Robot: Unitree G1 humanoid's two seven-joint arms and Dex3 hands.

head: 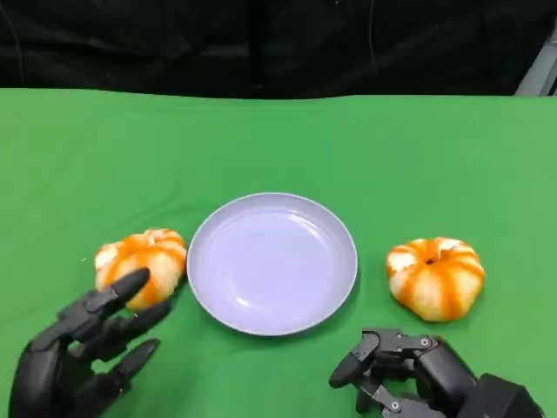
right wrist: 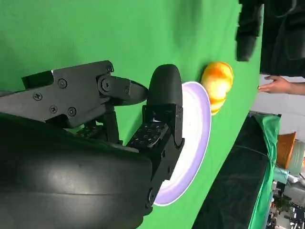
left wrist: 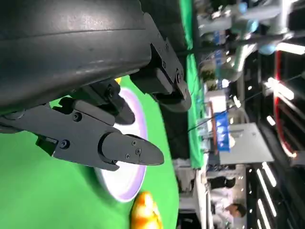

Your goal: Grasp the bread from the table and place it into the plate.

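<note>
Two orange-and-white, pumpkin-shaped breads lie on the green table, one on each side of a pale lilac plate (head: 271, 261). The left bread (head: 144, 261) sits just left of the plate's rim, and the right bread (head: 435, 277) lies a little clear of it. My left hand (head: 87, 357) is at the near left with its fingers spread, the topmost fingertip hovering above the left bread, holding nothing. My right hand (head: 405, 370) rests low at the near right, below the right bread, fingers loosely bent and empty. The right wrist view shows the plate (right wrist: 193, 143) and a bread (right wrist: 218, 83) beyond it.
The plate (left wrist: 126, 179) holds nothing; past it in the left wrist view lies a bread (left wrist: 145, 214). A dark curtain hangs behind the table's far edge. A person's hand (right wrist: 276, 86) shows beyond the table in the right wrist view.
</note>
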